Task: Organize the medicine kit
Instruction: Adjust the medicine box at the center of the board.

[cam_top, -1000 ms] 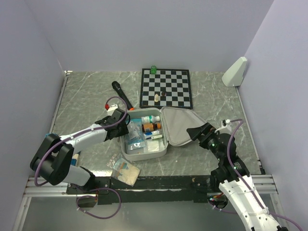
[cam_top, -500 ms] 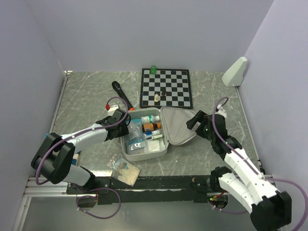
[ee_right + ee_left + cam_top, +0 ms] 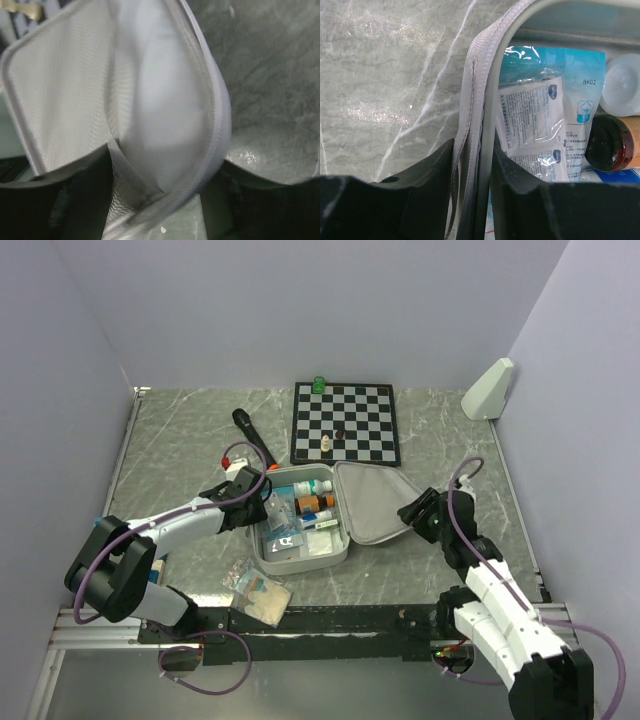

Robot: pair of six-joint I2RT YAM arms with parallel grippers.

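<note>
The medicine kit (image 3: 372, 502) lies open on the marbled table (image 3: 180, 440), just this side of the chessboard (image 3: 345, 422), with its lid flopped to my right. My left gripper (image 3: 474, 167) pinches its left zipper rim beside the sachets (image 3: 530, 115). My right gripper (image 3: 408, 510) straddles the lid's outer edge, though I cannot tell whether it grips.
</note>
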